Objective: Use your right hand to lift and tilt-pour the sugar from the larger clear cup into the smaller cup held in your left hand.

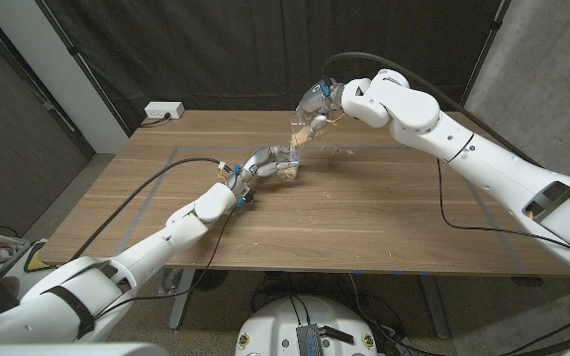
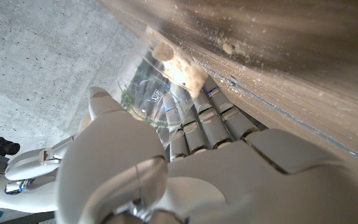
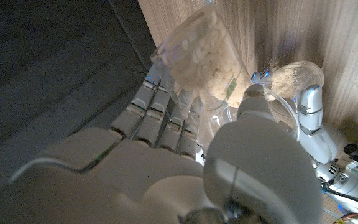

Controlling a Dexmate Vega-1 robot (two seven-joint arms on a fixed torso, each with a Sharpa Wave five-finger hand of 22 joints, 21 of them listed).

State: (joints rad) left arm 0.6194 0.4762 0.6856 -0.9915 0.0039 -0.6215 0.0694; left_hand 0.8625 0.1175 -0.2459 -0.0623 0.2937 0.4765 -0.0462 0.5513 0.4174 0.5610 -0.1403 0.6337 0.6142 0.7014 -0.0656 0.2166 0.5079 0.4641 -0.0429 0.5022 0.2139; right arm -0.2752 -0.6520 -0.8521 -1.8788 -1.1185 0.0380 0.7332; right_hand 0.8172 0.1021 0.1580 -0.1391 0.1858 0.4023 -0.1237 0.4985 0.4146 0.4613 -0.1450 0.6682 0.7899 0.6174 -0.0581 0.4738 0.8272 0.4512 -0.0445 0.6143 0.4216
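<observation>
My right hand (image 1: 332,98) holds the larger clear cup (image 1: 311,115) in the air near the table's far edge, tilted mouth-down toward my left. Brown sugar fills the cup's (image 3: 199,55) lower side and reaches its rim. Just below it, my left hand (image 1: 261,160) grips the smaller clear cup (image 1: 286,165) on or just above the wooden table (image 1: 384,208). That smaller cup (image 3: 297,78) has sugar inside. In the left wrist view the small cup (image 2: 157,93) sits between my fingers (image 2: 194,127) and thumb, with sugar lumps at its far end.
Sugar grains are scattered on the table (image 2: 253,37) around the small cup. A white power strip (image 1: 163,112) lies at the table's far left corner. Black cables run along both arms over the tabletop. Tape lines mark a rectangle on the wood.
</observation>
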